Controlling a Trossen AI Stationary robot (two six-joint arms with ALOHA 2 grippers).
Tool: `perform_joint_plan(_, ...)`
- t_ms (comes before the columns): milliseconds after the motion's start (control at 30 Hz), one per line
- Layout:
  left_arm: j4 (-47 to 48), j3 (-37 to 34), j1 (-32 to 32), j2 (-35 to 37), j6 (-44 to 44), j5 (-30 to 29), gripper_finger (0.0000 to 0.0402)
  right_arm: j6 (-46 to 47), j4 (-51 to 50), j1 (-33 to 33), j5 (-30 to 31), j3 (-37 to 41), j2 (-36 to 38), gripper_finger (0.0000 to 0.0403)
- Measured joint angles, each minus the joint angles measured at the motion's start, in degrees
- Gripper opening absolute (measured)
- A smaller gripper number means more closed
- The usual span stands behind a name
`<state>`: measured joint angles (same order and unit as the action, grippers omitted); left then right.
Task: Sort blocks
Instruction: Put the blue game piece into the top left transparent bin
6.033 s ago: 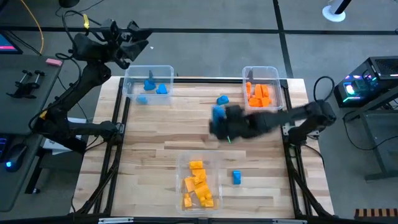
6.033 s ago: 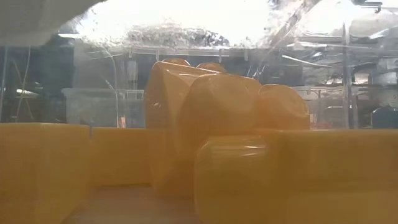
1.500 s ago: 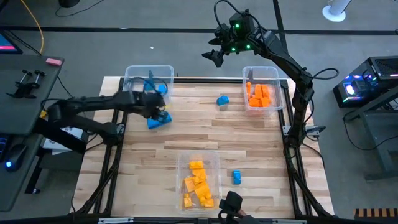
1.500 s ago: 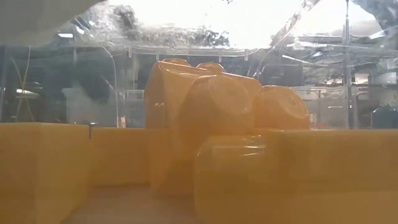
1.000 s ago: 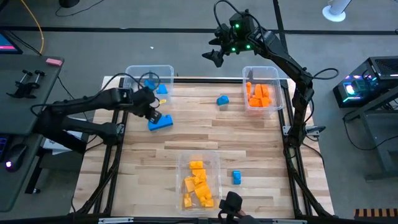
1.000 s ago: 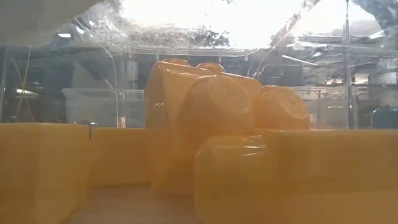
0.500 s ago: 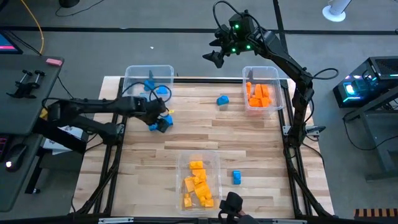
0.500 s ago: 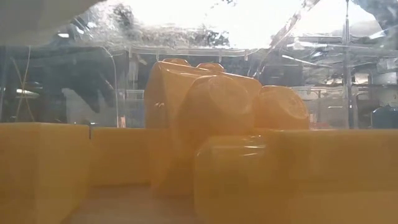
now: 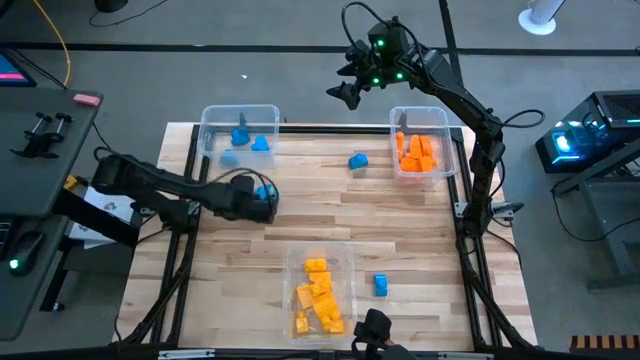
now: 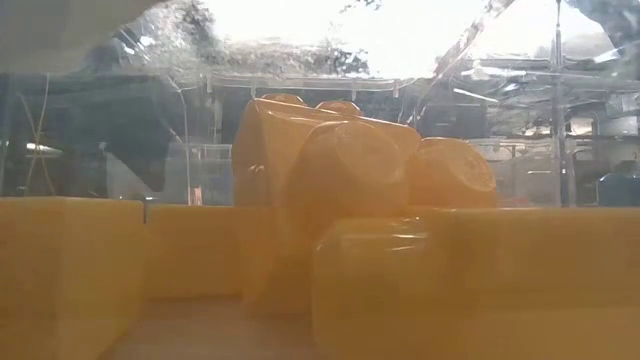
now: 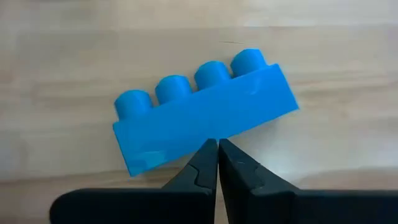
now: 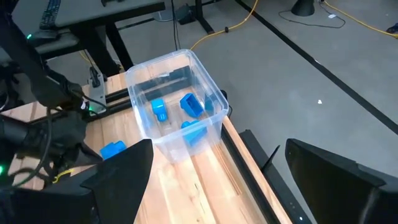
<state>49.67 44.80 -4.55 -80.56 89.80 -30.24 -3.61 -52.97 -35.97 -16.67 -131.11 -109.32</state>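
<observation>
On the left half of the table [image 9: 400,215], just in front of the clear bin w/ blue pieces [image 9: 240,131], a blue four-stud brick [image 11: 205,119] is lying flat on the wood, studs pointing sideways. The left gripper [image 11: 217,149] is hovering a little above its near edge w/ fingers pressed together, tips touching and nothing between them, so it isn't gripping the brick. In the high view that gripper [image 9: 258,203] is covering most of the brick; only a sliver of blue is showing.

Other strays: a blue block [image 9: 358,160] is lying near the orange bin [image 9: 421,140], and another blue block [image 9: 380,285] is sitting beside the yellow-orange bin [image 9: 322,292] at the front edge. The low view is looking through that bin's yellow-orange blocks [image 10: 340,210].

The right gripper [image 12: 217,168] is hanging high beyond the table's far edge, fingers spread wide, waiting.

Step in hand, prob.: getting the blue brick into the blue bin. Next move is calling for opening the fingers, straddling the brick across its narrow sides, closing, then lifting toward the bin.
</observation>
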Motion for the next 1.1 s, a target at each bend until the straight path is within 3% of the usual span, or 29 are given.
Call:
perform_joint_plan(167, 0.1, 0.0, -3.1, -6.3, 13.2, -3.4, 0.0000, 0.1, 0.0, 0.0, 0.0, 0.0, 0.0, 0.0362)
perform_joint_plan(333, 0.1, 0.0, -3.9, -11.4, 19.6, -4.7, 0.0000, 0.8, 0.0, 0.0, 0.0, 0.0, 0.0, 0.0362)
perform_joint_plan(567, 0.0, 0.0, -4.9, -13.2, 24.0, -5.3, 0.0000, 0.8, -0.8, 0.0, 0.0, 0.0, 0.0, 0.0362)
perform_joint_plan(767, -4.4, 0.0, -6.0, -16.3, 24.4, 0.2, 0.0000, 0.8, -1.0, 0.0, 0.0, 0.0, 0.0, 0.0362)
perform_joint_plan(1100, -6.3, 0.5, -12.4, -15.8, 30.4, 2.1, 0.0000, 0.3, -1.1, 0.0, 0.0, 0.0, 0.0, 0.0362)
